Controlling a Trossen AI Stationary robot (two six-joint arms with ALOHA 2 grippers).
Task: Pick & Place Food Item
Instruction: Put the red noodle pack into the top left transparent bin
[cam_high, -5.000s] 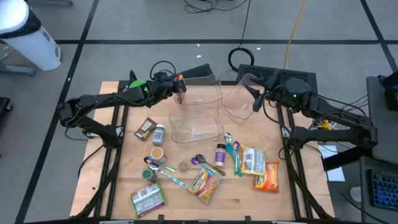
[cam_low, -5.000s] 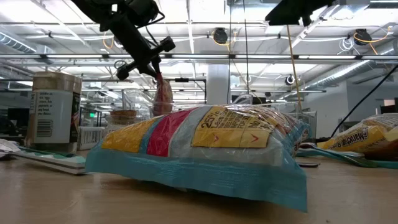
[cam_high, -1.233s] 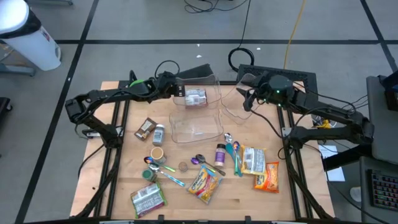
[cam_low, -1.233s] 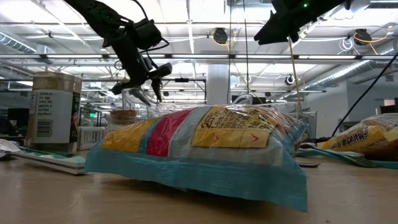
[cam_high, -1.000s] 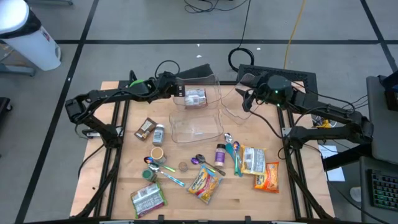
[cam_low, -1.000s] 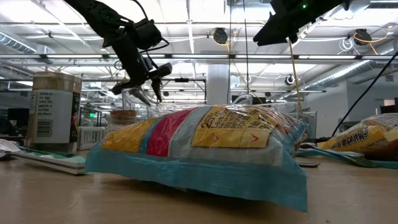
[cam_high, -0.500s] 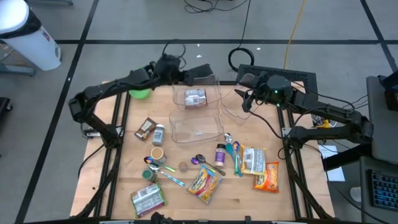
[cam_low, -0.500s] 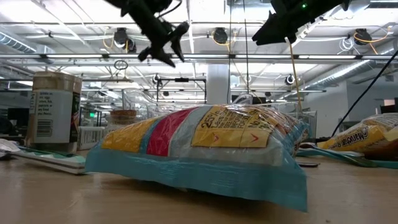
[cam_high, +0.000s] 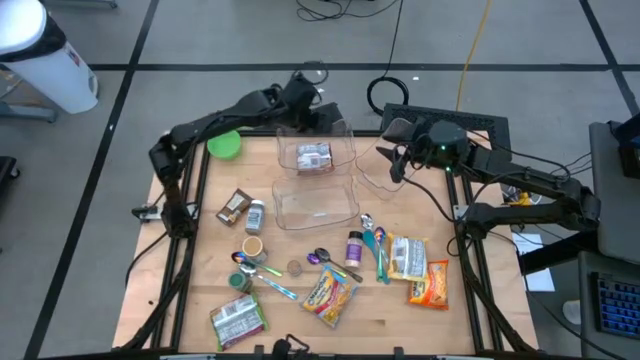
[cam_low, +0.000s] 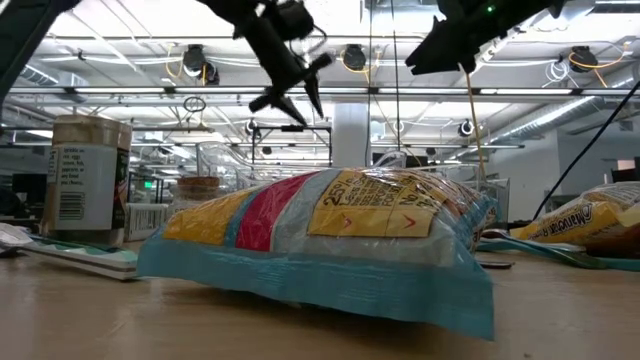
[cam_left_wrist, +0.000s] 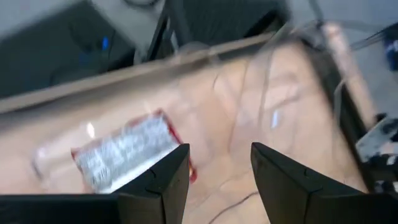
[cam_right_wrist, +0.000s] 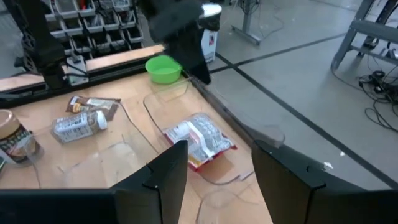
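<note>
With the left gripper (cam_high: 312, 112) released over the snack packet (cam_high: 314, 156), the bin (cam_high: 345, 140) could be clipped.

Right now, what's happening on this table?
A red and white snack packet lies inside the far clear container. The left tool hangs open and empty above that container's far rim. The right tool hovers open near a third clear container. Other food items sit on the wooden table.
</note>
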